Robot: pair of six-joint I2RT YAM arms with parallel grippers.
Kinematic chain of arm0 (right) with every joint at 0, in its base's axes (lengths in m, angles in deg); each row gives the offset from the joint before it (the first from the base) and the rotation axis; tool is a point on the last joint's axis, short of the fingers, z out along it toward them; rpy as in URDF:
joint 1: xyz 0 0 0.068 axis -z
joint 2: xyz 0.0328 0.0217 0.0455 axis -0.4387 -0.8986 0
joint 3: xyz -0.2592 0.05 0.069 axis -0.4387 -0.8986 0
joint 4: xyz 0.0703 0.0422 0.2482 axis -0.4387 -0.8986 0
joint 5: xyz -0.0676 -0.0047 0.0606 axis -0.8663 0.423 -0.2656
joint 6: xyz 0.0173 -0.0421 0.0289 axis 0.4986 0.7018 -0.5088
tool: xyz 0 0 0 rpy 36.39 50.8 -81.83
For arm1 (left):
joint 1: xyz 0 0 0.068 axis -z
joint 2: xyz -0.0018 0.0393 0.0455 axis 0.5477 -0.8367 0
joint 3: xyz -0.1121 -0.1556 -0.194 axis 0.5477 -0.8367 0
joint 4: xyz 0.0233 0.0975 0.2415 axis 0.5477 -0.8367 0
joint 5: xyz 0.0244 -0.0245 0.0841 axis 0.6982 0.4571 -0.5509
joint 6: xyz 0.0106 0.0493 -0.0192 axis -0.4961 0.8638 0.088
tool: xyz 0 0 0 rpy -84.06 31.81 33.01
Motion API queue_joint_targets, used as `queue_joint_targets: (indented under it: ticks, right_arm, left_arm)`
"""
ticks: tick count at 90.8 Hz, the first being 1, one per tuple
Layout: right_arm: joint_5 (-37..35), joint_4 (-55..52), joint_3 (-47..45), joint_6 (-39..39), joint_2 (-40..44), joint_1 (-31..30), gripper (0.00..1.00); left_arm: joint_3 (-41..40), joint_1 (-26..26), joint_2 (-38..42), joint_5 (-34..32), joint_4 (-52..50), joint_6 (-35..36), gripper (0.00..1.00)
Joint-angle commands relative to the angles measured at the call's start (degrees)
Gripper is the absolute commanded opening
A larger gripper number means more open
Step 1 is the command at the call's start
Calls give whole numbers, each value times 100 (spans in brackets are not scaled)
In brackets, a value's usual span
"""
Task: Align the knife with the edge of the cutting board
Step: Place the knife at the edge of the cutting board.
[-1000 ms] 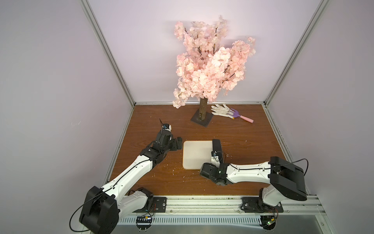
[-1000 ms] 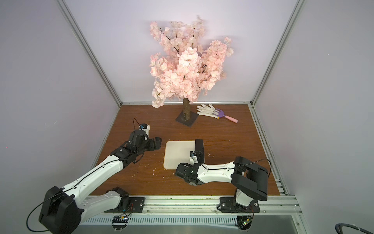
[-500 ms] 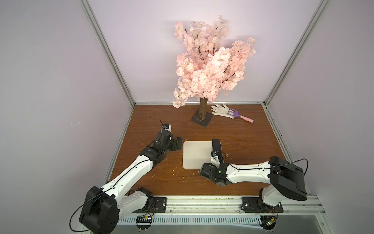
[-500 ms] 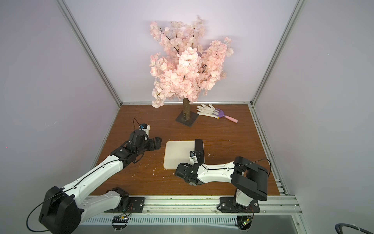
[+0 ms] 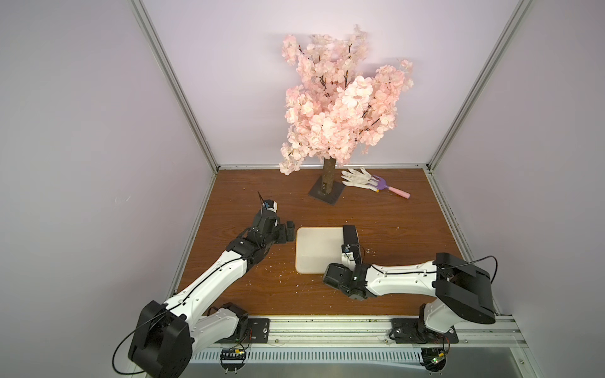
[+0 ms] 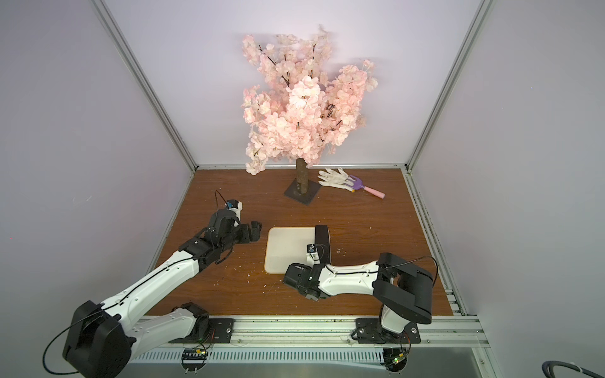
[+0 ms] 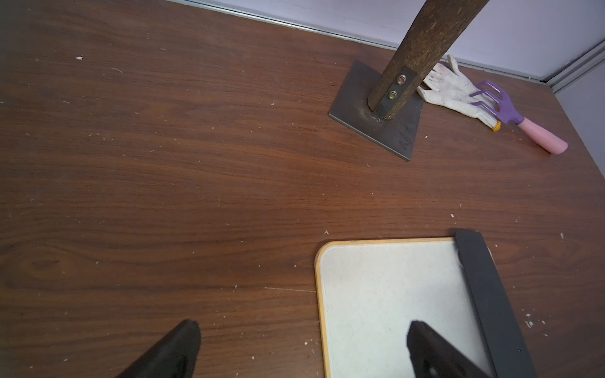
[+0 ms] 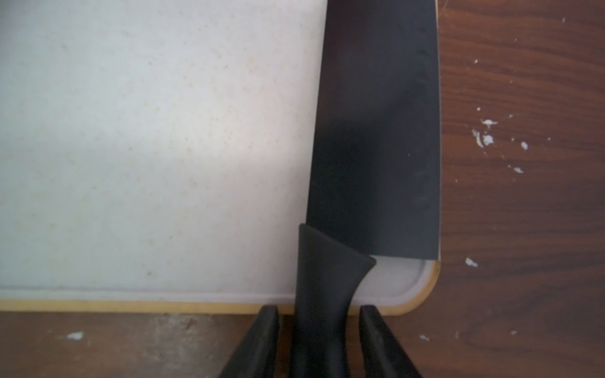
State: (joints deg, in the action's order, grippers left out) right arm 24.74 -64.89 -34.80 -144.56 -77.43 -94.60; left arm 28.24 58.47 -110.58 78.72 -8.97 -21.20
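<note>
Knife (image 8: pixel 376 131) lies flat on the cutting board (image 8: pixel 147 147). The blade runs along one side edge, its outer side nearly flush with the tan rim. The handle sticks out past the board's near rim, over the tabletop (image 8: pixel 523 229).

Your right claw (image 8: pixel 319 327) is released: its fingers (image 8: pixel 262 340) straddle the handle, with a thin gap on each side. In both top views the knife is on the side of the board nearest the right arm.

Your left claw (image 7: pixel 304 343) is spread wide, holds nothing, and is just beside the board's opposite side.

Glove (image 5: pixel 358 178), toy rake (image 5: pixel 389 188) and blossom tree (image 5: pixel 340 108) are close together at the back.
</note>
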Motion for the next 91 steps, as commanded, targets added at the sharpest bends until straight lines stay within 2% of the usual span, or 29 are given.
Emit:
queue_joint_targets:
  ticks: [1,15,28,44,54,59,91]
  right_arm:
    - [-117,-58,-4,-52,117,-40,47]
    - [-116,-108,49,26,331,-106,52]
    - [-93,-126,34,114,677,-141,65]
    - [-84,-34,19,291,993,-140,75]
    - [-104,-147,113,354,1022,-141,87]
    - [-120,-176,136,369,1059,-143,98]
    - [-76,153,-10,782,1532,-79,99]
  left_arm:
    - [159,69,36,-87,-141,81,100]
    - [156,67,49,-100,-141,86,100]
    - [167,67,27,-105,-138,94,100]
    - [161,67,47,-126,-150,94,100]
    - [169,67,51,-145,-150,95,100]
    - [169,67,54,-158,-157,94,100]
    - [141,67,190,-202,-115,122,100]
